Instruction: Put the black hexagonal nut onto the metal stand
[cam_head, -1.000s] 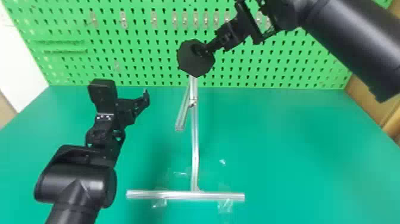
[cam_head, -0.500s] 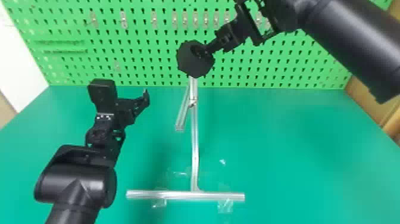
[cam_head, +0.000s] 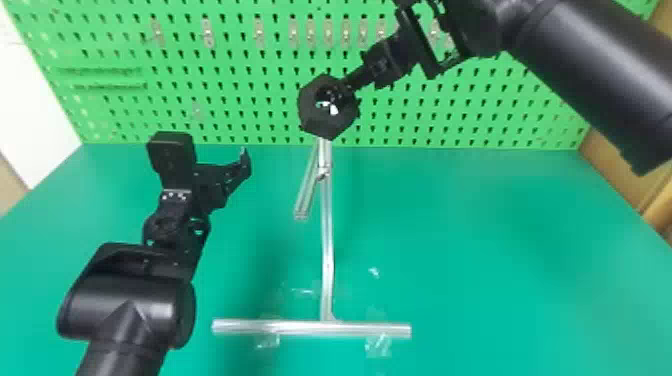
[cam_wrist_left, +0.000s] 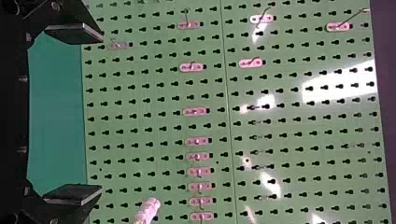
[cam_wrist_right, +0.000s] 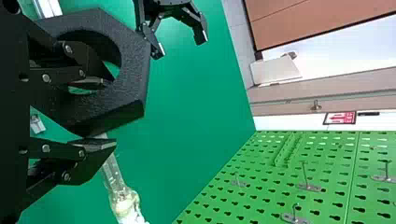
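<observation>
1. Sign (cam_wrist_right: 340, 117) up first: a red-and-white rectangle in the right wrist view, set near the perforated green pegboard (cam_head: 240, 120), its print left unread.
2. Right arm (cam_head: 590, 65) now, coming in from the right side of the head view, up high, and slanting down toward the middle, with the right gripper (cam_head: 345, 91) at its lower end.
3. And that gripper is clamped on the black hexagonal nut (cam_head: 309, 117)! One finger sits in the round hole, the other outside against the rim.
4. The nut is up by the top of the silver, tube-like metal stand (cam_head: 327, 225), overlapping it in the head view; whether the two touch, I can't tell.
5. Over to the left arm (cam_head: 130, 290), rising from the bottom edge, with the left gripper (cam_head: 244, 162) turned in toward the stand, well apart from it, its two flat black fingers spread wide.
6. Down below, the stand's straight crossbar lies on the green desk (cam_head: 475, 250), clear tape (cam_head: 377, 345) at its base; small metal hooks (cam_head: 328, 34) line the pegboard behind.
</observation>
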